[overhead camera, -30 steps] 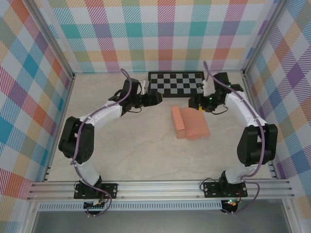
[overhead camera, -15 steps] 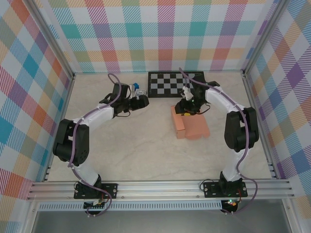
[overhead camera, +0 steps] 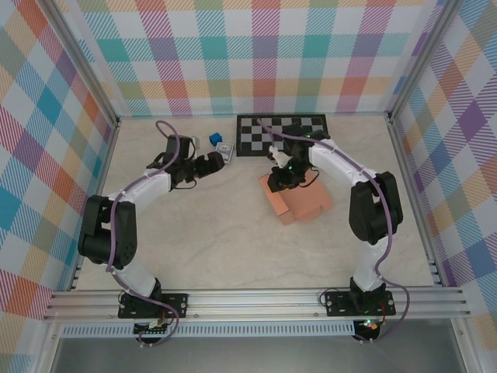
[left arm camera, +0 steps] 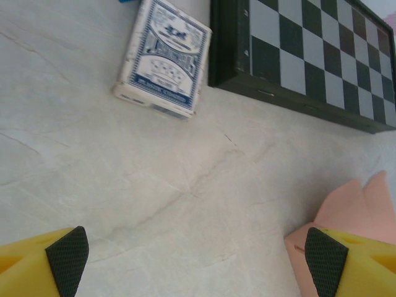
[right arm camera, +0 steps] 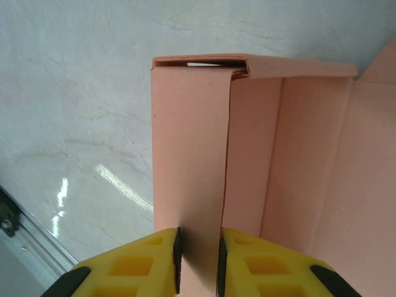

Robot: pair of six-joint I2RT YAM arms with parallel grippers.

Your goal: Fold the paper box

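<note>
Now right gripper (right arm camera: 198, 250) pinches paper box (right arm camera: 303, 161) side wall; should fold squarely along the crease. Left gripper (left arm camera: 195, 253) wide, empty.

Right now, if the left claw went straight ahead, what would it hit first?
Probably the card pack, with the chessboard edge just beside it; depth is hard to judge.

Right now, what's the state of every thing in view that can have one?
paper box: partly folded, one side wall raised, top open.
right end effector: shut on the paper box's raised wall.
left end effector: open, empty, above the table.
card pack: closed, lying flat beside the chessboard.
chessboard: lying flat, no pieces on it.
blue cube: resting on the table.
</note>
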